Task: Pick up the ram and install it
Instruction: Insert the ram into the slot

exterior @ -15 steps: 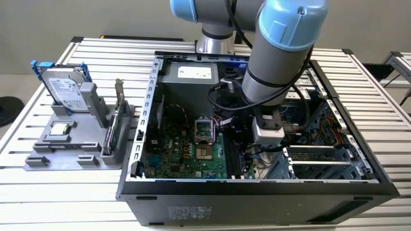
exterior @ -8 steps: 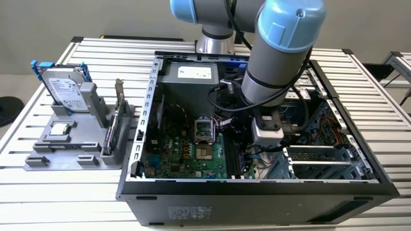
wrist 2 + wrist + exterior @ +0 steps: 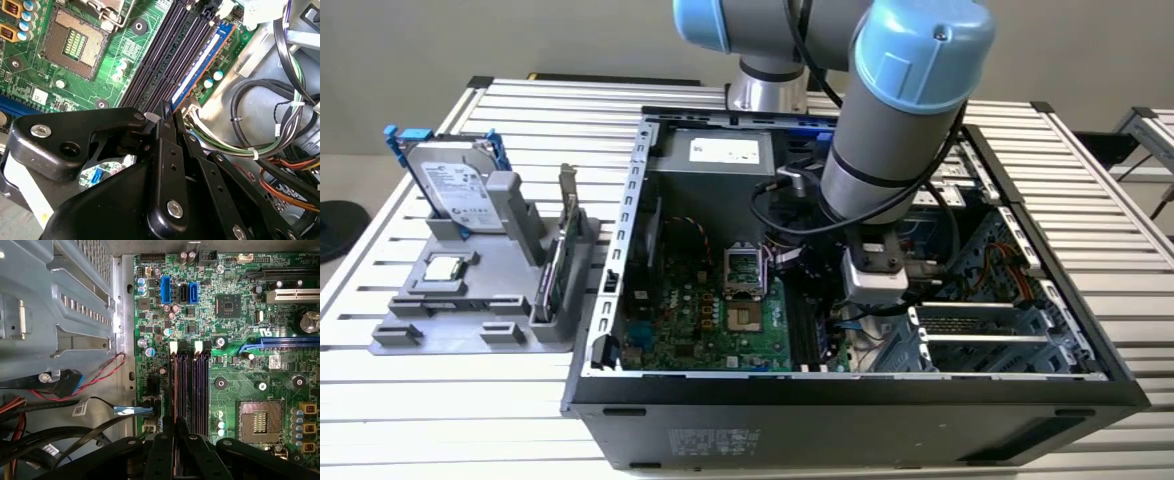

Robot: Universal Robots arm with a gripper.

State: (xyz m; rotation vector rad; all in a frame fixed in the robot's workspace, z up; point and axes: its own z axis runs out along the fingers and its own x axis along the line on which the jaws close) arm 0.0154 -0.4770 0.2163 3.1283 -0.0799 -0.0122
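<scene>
The pincer (image 3: 167, 112) is clenched on the ram (image 3: 202, 62), which stands in the motherboard (image 3: 135, 40) slot.

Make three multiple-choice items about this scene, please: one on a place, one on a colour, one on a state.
1. Where does the hard drive stand?
A. Inside the computer case
B. On the grey fixture, at the exterior view's left of the case
C. On the floor

2. What colour is the ram in the second wrist view?
A. Red
B. White
C. Blue

3. In what state is the CPU socket?
A. Empty, contacts bare
B. Filled with a silver chip
C. Covered by a cooler

Answers:
1 B: the drive stands upright on the fixture beside the case.
2 C: the stick among the memory slots is blue.
3 A: the grid of contacts shows, with no chip on it.
</scene>
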